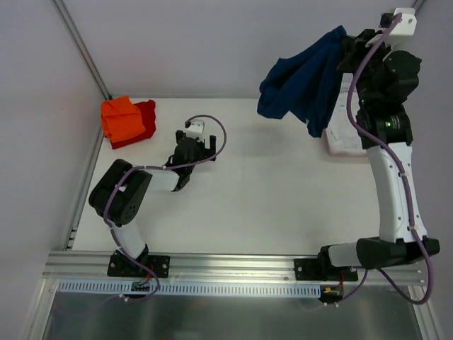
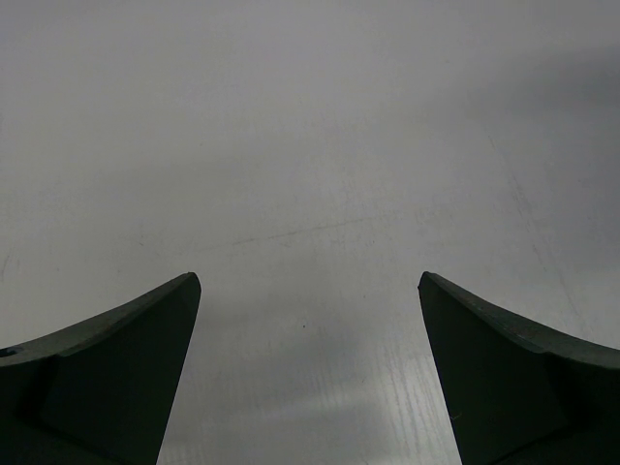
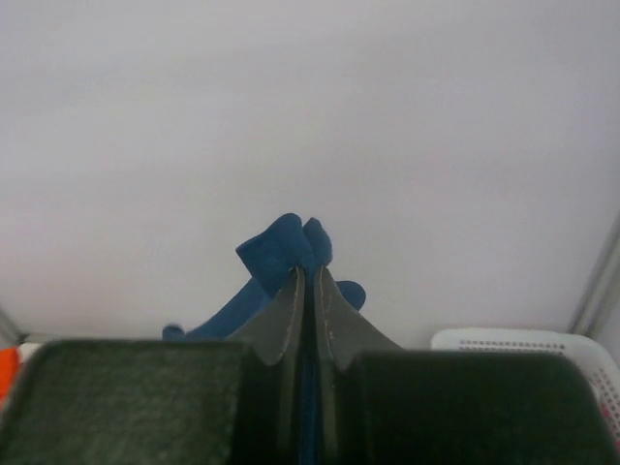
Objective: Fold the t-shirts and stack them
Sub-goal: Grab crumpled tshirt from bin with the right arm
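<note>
My right gripper point(image 1: 345, 44) is raised high at the back right and is shut on the navy blue t-shirt point(image 1: 301, 81), which hangs bunched in the air; its print is hidden. In the right wrist view, blue cloth point(image 3: 286, 247) sticks out above my closed fingertips point(image 3: 311, 274). A folded orange t-shirt point(image 1: 123, 119) lies on a red t-shirt point(image 1: 147, 113) at the table's back left. My left gripper point(image 1: 200, 144) is open and empty, low over bare table right of that pile; its wrist view shows only table between the fingers point(image 2: 126, 368). The white t-shirt is not seen.
A white lattice basket point(image 1: 342, 134) stands at the back right, partly behind the hanging shirt and right arm; its rim also shows in the right wrist view point(image 3: 528, 344). Pale walls enclose the table at left and back. An aluminium rail point(image 1: 233, 265) runs along the near edge.
</note>
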Robot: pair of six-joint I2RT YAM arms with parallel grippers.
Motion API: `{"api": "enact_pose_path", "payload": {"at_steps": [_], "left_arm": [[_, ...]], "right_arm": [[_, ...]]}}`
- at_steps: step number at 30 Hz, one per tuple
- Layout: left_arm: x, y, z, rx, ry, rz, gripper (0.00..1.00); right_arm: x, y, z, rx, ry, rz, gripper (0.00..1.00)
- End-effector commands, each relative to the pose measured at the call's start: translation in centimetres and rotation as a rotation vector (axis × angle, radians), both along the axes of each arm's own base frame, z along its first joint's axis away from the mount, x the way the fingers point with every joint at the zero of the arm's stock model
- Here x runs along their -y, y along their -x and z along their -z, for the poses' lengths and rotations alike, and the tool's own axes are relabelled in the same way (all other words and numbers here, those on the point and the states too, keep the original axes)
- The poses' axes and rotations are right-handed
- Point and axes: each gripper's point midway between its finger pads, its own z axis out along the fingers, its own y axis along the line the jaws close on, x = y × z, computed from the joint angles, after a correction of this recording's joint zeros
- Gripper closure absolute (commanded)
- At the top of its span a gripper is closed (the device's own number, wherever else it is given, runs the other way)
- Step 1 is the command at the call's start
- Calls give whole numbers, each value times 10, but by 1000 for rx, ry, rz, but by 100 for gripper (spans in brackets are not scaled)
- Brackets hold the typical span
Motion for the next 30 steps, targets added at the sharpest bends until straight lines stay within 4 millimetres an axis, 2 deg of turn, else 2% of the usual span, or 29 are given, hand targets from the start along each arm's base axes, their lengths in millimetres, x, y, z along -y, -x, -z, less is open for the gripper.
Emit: {"api": "enact_pose_path", "payload": {"at_steps": [1, 4, 8, 9, 10, 11, 13, 15, 17, 23, 26, 27, 30], "left_arm": [[0, -11, -28, 58, 42, -19, 2], [2, -12, -26, 49, 35, -12, 2], [2, -13, -26, 48, 34, -12, 2], [3, -14, -26, 47, 32, -12, 3], [3, -14, -25, 42, 31, -10, 3], [4, -14, -25, 41, 30, -7, 3], [4, -14, -25, 41, 29, -5, 3], [4, -15, -26, 42, 30, -7, 2], [3, -15, -25, 40, 29, -10, 2], [3, -15, -26, 41, 29, -12, 2], [5, -14, -25, 39, 28, -1, 3], [5, -15, -23, 34, 25, -2, 3], [13, -16, -25, 28, 20, 38, 4]], "right_arm": [[-7, 85, -77, 192, 2, -32, 100], [-14, 125, -100, 248, -37, -95, 100], [-19, 148, -102, 239, -83, -154, 100], [-29, 153, -101, 234, -73, -212, 99], [-34, 153, -99, 222, -74, -238, 97], [-37, 153, -93, 194, -83, -258, 82], [-44, 154, -89, 171, -81, -295, 74], [-50, 149, -79, 130, -76, -319, 61], [-55, 143, -68, 89, -73, -340, 55], [-66, 131, -47, 10, -69, -379, 55], [-67, 125, -31, -34, -81, -376, 55], [-67, 122, -20, -60, -87, -375, 55], [-64, 125, -7, -79, -87, -352, 57]]}}
